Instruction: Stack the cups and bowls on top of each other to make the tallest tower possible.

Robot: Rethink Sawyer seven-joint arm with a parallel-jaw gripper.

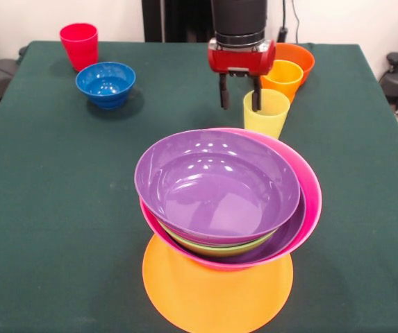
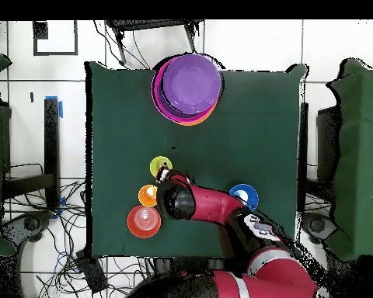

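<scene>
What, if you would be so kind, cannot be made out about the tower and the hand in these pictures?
- Round orange plastic base bowl: front view, its near rim is cut off by the bottom edge.
- Lime green plastic bowl: front view, only a rim sliver shows; the glossy purple plastic bowl hides it.
- Red and black hand: overhead view, hidden beneath the arm.

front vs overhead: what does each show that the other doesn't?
Front only: the open gripper with one finger inside the yellow cup; the tower's layers, an orange base, pink bowl, lime green rim and purple bowl on top; the red cup.

Overhead only: the arm reaching across from its base; floor and cables around the table.

Both: blue bowl, orange-yellow cup, red-orange bowl.
</scene>
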